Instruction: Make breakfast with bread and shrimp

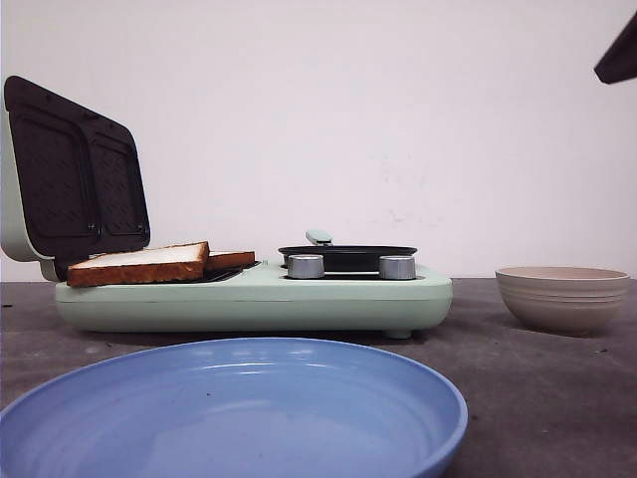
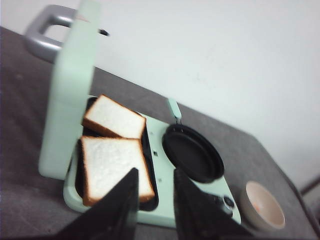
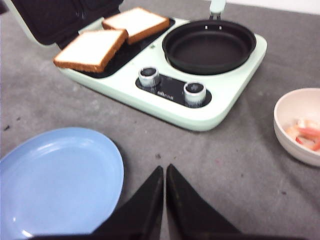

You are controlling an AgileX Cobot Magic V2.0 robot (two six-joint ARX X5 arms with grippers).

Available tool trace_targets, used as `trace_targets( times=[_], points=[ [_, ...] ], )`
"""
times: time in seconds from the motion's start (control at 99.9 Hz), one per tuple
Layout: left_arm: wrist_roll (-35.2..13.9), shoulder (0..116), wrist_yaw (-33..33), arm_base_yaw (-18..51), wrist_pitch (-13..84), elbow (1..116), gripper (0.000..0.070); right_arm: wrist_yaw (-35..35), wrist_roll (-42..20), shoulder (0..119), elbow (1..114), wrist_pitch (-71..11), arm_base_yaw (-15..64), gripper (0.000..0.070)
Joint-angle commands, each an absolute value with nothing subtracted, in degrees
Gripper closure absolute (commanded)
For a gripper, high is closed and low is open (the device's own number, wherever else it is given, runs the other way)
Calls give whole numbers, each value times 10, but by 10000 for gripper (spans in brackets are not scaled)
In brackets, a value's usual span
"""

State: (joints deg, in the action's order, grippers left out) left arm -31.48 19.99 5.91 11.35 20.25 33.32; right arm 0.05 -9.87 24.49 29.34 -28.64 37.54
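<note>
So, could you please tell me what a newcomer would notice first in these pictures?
Probably the mint-green breakfast maker mid-table, lid up, with two bread slices on its grill plate beside a black pan. Then the blue plate nearest the robot and the beige bowl holding shrimp on the right.
</note>
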Motion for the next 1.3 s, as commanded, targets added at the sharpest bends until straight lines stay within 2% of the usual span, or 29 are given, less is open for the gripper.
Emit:
trace_targets(
  times=[0.0,0.26,0.37,0.501,0.771,0.821,0.931,0.981,1.141,1.291],
  points=[
    [-332,206,58,102,195,341,588,0,-101,246,296,-285,380,700],
    [-330,278,138,17,179,386,588,0,-101,246,296,-284,380,700],
    [-304,345,182,-34,178,440,588,0,-101,246,296,-284,380,700],
    [-281,447,260,-106,187,527,587,0,-101,246,296,-284,380,700],
    [-292,671,423,-199,214,716,584,-3,-101,246,296,-284,380,700],
    [-294,717,457,-207,223,753,568,-8,-101,246,296,-284,380,700],
    [-299,801,499,-210,249,826,412,-18,-98,246,296,-283,380,700],
    [-297,830,509,-210,263,852,375,-18,-98,246,296,-283,380,700],
    [-293,912,553,-212,281,919,375,-29,-98,246,296,-282,380,700],
    [-265,962,553,-219,309,954,370,-33,-97,246,296,-279,380,700]
  ],
)
